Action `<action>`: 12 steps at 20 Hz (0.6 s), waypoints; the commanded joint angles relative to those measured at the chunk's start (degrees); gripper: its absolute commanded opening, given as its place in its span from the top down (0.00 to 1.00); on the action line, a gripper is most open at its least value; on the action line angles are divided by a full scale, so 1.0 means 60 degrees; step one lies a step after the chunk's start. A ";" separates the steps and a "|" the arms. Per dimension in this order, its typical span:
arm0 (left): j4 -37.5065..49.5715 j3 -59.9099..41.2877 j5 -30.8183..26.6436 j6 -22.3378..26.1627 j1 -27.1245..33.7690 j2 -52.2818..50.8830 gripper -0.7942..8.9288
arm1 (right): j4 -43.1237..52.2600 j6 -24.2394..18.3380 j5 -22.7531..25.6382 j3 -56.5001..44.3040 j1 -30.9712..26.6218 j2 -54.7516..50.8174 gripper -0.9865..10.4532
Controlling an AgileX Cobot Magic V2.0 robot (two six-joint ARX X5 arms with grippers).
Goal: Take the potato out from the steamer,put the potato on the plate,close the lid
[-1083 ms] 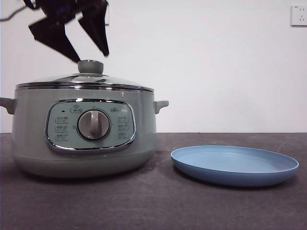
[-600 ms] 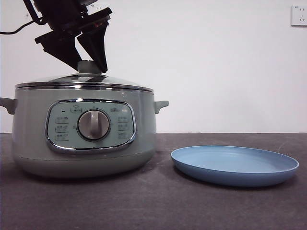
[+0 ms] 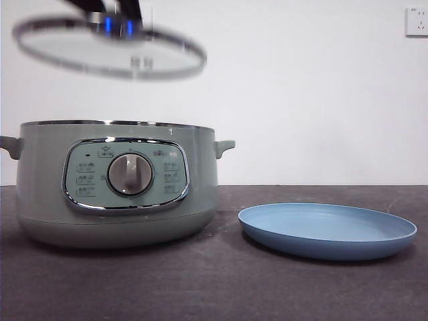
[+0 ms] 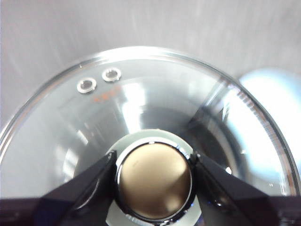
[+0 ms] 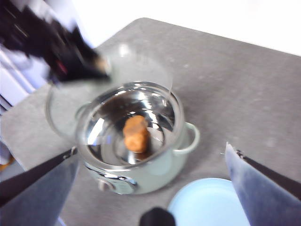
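Far left in the front view, raised clear above the steamer point(image 3: 117, 184): the lid point(image 3: 110, 50), tilted and blurred, hanging well apart from the chrome rim. Clamped on its round knob point(image 4: 154, 181), one black jaw on each side: the left pincer point(image 4: 154, 176), seen from its own wrist camera looking down through the glass, two small vent holes in the pane beyond the knob. In the front view, only a dark tip of that arm at the top edge over the lid. Below, standing uncovered on the dark surface point(image 3: 221, 287): the sage-green steamer, control panel and central dial facing the camera, a small handle on each side. Inside the steamer, lying on the shiny metal floor near its middle: the potato point(image 5: 136, 133), orange-brown, visible only from the right wrist camera. Right of the steamer, close beside it but not touching: the light-blue plate point(image 3: 328, 231), nothing on it. Higher up and on the plate's side of the steamer, looking down at steamer, lid and plate together: the right pincer point(image 5: 150, 160), jaws spread wide apart, gripping nothing. Far right of the steamer, high on the white wall: a socket point(image 3: 416, 21).
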 commanded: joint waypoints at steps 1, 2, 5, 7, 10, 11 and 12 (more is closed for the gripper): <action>-0.0470 0.1654 -0.0098 0.0452 -0.0007 -0.0244 0.93 | 0.0117 0.0251 -0.0015 0.0055 0.0226 0.0350 0.34; -0.0907 0.2320 -0.0310 0.0517 -0.0007 -0.0244 0.93 | 0.0102 0.0251 -0.0015 0.0120 0.0335 0.0605 0.34; -0.2328 0.3967 -0.1184 0.0736 -0.0007 -0.0244 0.93 | 0.0109 0.0219 -0.0007 0.0532 0.0911 0.1603 0.34; -0.3286 0.4779 -0.2262 0.0772 -0.0007 -0.0313 0.93 | 0.0091 0.0135 0.0000 0.1100 0.1395 0.2514 0.34; -0.3621 0.4954 -0.4062 0.0743 -0.0007 -0.0790 0.93 | -0.0004 -0.0007 0.0033 0.2335 0.2062 0.4062 0.34; -0.3632 0.4954 -0.4430 0.0729 -0.0007 -0.0987 0.93 | -0.0084 -0.0055 0.0062 0.2794 0.2291 0.4583 0.34; -0.3646 0.4954 -0.4721 0.0714 -0.0007 -0.1202 0.93 | -0.0168 -0.0124 0.0095 0.3304 0.2477 0.5144 0.34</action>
